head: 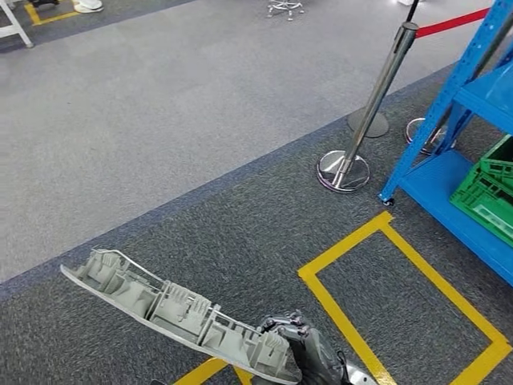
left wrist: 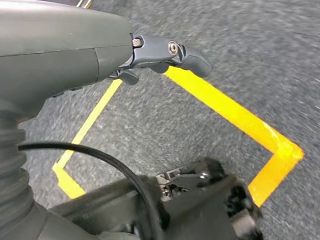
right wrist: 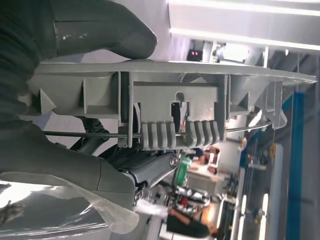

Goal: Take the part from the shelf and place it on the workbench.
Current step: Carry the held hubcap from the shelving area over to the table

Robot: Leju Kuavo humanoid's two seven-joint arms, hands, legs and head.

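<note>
- Right hand has its fingers clamped on one end of the grey part, carried above the carpet.
- Left hand hangs empty, fingers loosely extended.
- Blue shelf stands off to the right.
- Judgement: pickup done; placing on the workbench remains.

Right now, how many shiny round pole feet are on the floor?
2. One chrome base under the leaning post, one chrome base half hidden behind the blue shelf. A duller dark disc sits between them.
</note>
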